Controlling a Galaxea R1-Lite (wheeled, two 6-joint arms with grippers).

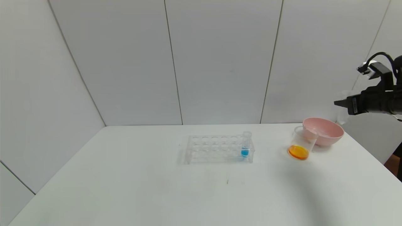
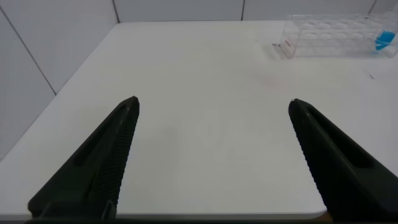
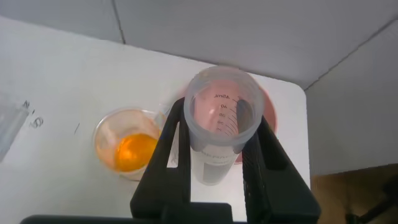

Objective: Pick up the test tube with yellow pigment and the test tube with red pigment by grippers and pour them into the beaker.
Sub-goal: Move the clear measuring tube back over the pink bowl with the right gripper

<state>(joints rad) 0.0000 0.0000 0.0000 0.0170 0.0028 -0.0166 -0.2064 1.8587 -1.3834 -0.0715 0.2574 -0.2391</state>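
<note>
My right gripper (image 3: 214, 158) hangs in the air above the pink bowl (image 1: 326, 131), out past the table's right edge in the head view (image 1: 340, 103). Its two black jaws are closed on a clear graduated test tube (image 3: 221, 124), whose open mouth faces my wrist camera. I see no liquid inside it, and I cannot tell whether it was the yellow or the red one.

The beaker (image 1: 301, 146) stands on the white table (image 1: 157, 188), touching the near-left side of the pink bowl. A layer of orange liquid sits at its bottom; from my right wrist it shows as a glowing orange pool (image 3: 134, 152) just beside the held tube.

The clear tube rack (image 1: 218, 149) stands well to the left of the beaker, near the middle of the table. One tube with blue liquid (image 1: 246, 146) stands upright in the rack's end nearest the beaker; the other holes hold nothing.

My left gripper (image 2: 211, 162) is by the table's near edge, on the left, well apart from the rack (image 2: 336, 34), with its jaws spread wide and nothing between them.
</note>
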